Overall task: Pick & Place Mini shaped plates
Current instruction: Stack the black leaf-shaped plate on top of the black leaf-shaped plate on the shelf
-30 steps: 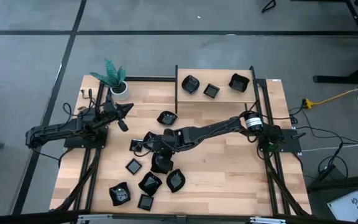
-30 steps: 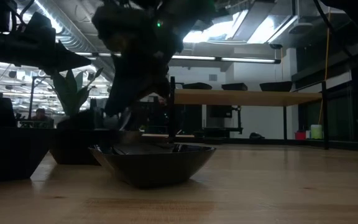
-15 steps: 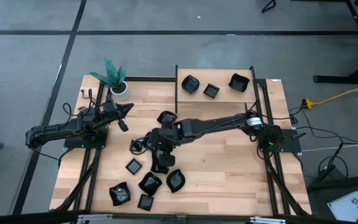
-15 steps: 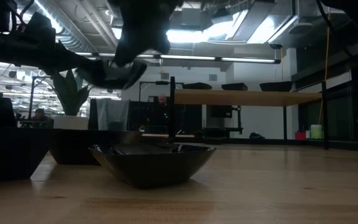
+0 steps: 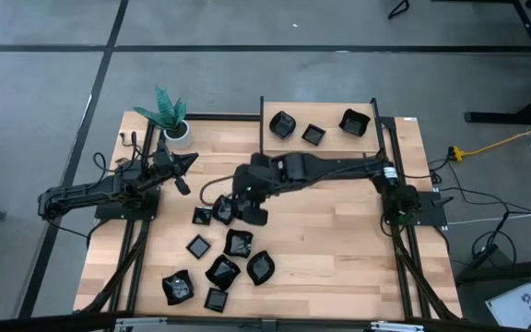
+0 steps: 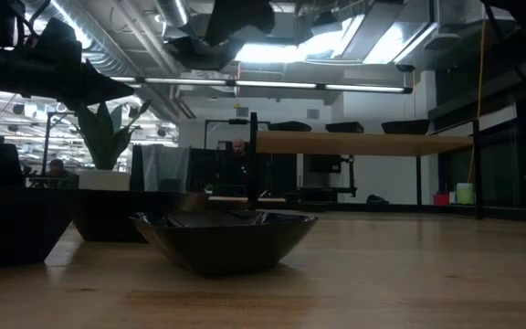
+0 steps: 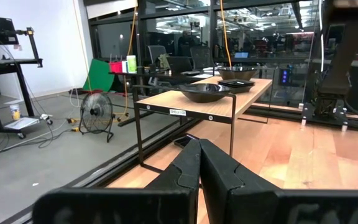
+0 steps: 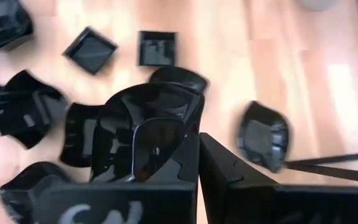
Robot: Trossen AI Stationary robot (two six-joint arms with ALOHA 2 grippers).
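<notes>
Several glossy black mini plates lie loose on the near-left part of the wooden table (image 5: 339,240), among them a square one (image 5: 198,246) and a leaf-like one (image 5: 260,267). Three more rest on the raised shelf (image 5: 335,146) at the far edge. My right gripper (image 5: 247,208) hangs above the loose group, shut on one rounded plate (image 8: 148,134). In the low view a plate (image 6: 225,239) stands close in front, and the right gripper (image 6: 236,18) is a dark shape at the top. My left gripper (image 5: 188,161) waits shut at the table's left, pointing level. My right gripper pinches the plate's rim (image 8: 190,138) between its two fingers, on the side nearest the wrist. The fingers slant down from the table's right. The plate is lifted clear of the table and the other plates, tilted, reaching out ahead of the fingertips.
A white pot with a green plant (image 5: 175,124) stands at the far left corner. The shelf's dark metal legs (image 5: 262,138) rise from the table's far part. Bare wood lies on the table's near right.
My right gripper has risen from the loose group of plates and drawn a little toward the far edge, tipping as it went. The plate in its fingers has come up with it and now hangs clear of the table.
</notes>
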